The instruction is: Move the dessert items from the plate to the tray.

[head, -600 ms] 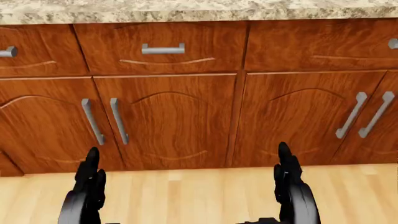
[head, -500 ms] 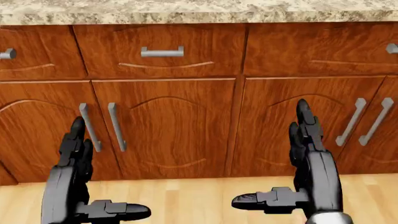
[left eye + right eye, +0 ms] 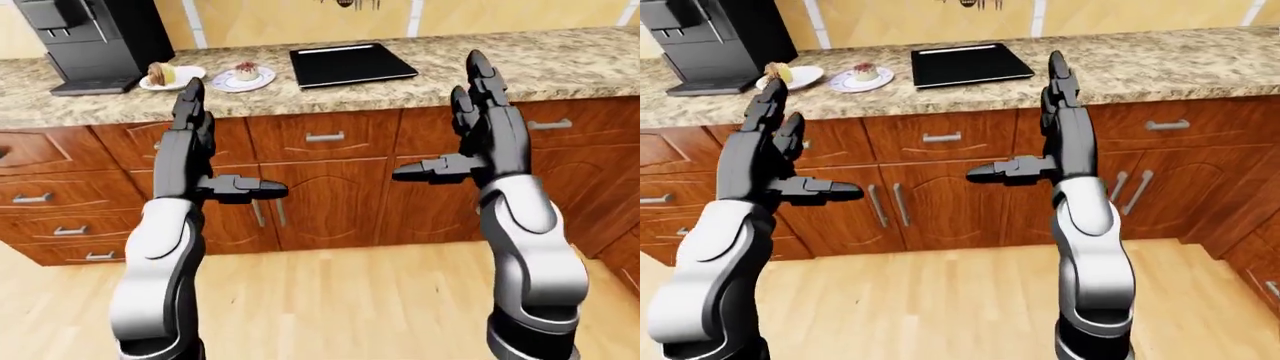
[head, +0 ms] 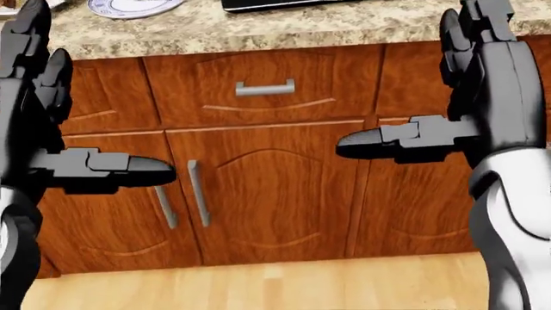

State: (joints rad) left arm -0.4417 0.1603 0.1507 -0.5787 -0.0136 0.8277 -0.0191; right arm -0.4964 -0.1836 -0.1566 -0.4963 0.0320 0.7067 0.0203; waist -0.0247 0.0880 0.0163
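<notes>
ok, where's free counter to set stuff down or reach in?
Bare granite runs right of the black tray toward the counter end, and along the near edge below the plates. The left end is crowded: coffee machine, cake plate and cupcake plate sit close together.

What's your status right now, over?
Left hand and right hand open, empty. Two desserts on plates, left of tray. Nothing in the way.

Two arms, white shells over black joints.
Each glossy forearm ends in a matte black hand — left hand [image 3: 195, 154], right hand [image 3: 480, 135] — with blocky, segmented fingers (three apiece).
</notes>
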